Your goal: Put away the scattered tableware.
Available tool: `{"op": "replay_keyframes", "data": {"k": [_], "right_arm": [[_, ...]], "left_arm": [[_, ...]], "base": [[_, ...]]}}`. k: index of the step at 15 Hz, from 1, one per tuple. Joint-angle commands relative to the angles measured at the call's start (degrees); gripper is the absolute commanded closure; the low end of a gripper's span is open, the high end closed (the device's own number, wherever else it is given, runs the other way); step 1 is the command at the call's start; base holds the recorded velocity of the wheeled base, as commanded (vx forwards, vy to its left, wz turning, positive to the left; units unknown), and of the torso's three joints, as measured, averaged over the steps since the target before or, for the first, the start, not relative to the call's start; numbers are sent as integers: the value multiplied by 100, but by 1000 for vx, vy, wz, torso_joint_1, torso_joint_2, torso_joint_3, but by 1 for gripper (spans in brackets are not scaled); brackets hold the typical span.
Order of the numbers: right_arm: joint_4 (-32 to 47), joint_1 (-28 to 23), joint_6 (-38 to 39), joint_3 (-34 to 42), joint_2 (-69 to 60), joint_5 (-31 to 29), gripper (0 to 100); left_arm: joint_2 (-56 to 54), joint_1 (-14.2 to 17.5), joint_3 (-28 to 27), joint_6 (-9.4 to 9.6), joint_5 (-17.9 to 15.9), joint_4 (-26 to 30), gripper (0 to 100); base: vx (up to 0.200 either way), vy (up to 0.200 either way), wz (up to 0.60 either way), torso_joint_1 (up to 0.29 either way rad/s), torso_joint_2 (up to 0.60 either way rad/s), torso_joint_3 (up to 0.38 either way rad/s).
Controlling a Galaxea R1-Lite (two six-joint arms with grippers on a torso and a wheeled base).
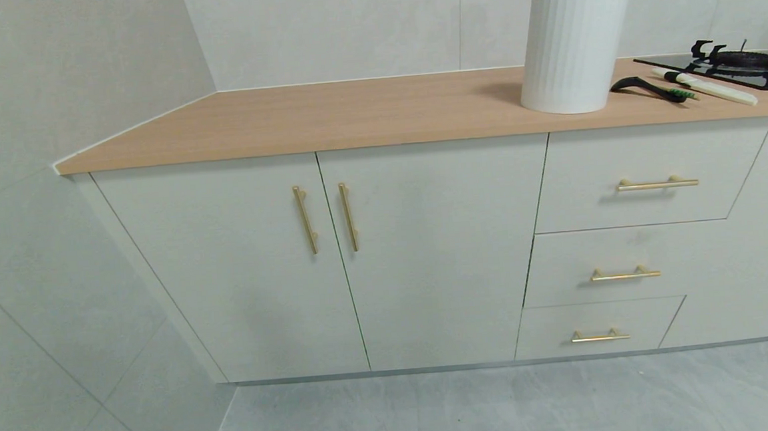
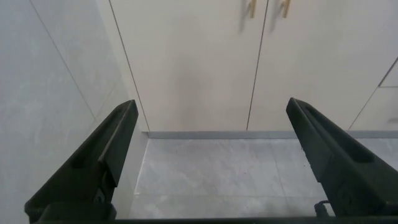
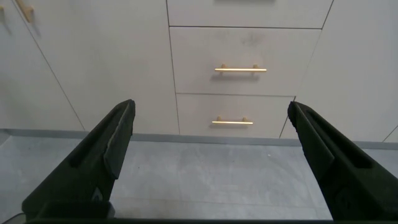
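Note:
On the wooden countertop, at its right end, lie a black utensil with a green part and a long cream-coloured utensil, beside a tall white ribbed container. My left gripper hangs low above the floor, facing the cabinet doors, open and holding nothing. My right gripper hangs equally low in front of the drawers, open and holding nothing.
Two cabinet doors with gold handles stand left of a stack of three drawers. A black gas hob sits at the counter's far right. A tiled wall closes the left side. Grey floor lies before the cabinets.

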Motion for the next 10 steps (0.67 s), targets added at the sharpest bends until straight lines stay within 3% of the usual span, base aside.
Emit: {"op": "replay_keyframes", "data": {"k": [1, 2, 10], "right_arm": [[2, 1, 0, 0, 16, 4, 0], [2, 1, 0, 0, 16, 4, 0], [2, 1, 9, 0, 16, 4, 0]], "left_arm": [[2, 0, 0, -20, 2, -6, 0], [11, 0, 0, -90, -7, -6, 0], [11, 0, 0, -99, -16, -6, 0]], "base": [[0, 0, 0, 0, 0, 0], [0, -200, 0, 2, 2, 7], [0, -200, 0, -1, 4, 5]]}}
